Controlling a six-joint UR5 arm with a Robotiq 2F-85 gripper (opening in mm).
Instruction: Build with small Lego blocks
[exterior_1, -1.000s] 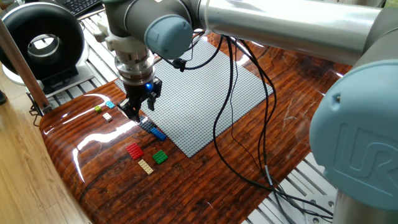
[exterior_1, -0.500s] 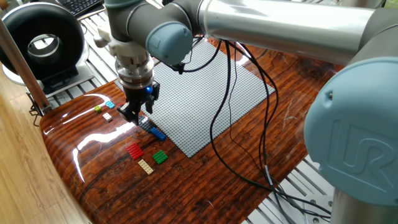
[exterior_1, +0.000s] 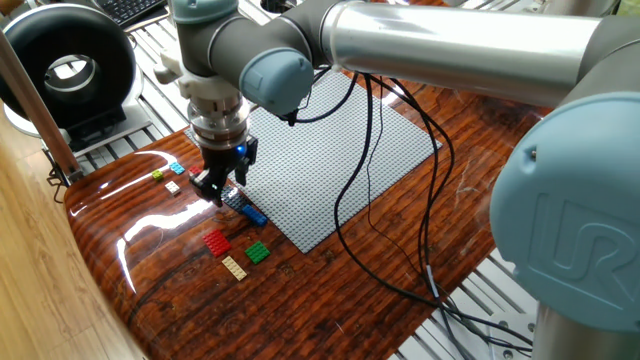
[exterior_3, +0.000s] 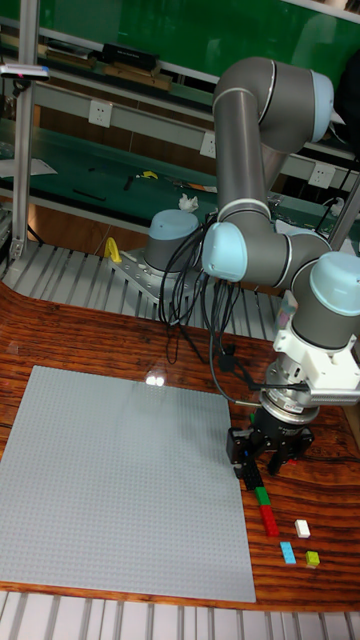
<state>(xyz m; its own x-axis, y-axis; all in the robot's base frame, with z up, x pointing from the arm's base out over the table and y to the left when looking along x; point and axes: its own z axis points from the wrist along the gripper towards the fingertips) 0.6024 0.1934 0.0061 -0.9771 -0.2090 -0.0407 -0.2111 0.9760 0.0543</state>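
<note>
The only lettering is a large embossed mark, seemingly "UR", on the blue joint cap (exterior_1: 580, 235) nearest the fixed view.

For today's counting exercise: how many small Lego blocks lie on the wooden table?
10: light blue, yellow-green and white near the table edge; dark blue, blue, red and green by the baseplate; red, green and tan in front. The fingers may hide more.

We see the grey UR5 arm reaching down, its black two-finger gripper (exterior_1: 216, 187) pointing straight downward, fingers slightly parted.
</note>
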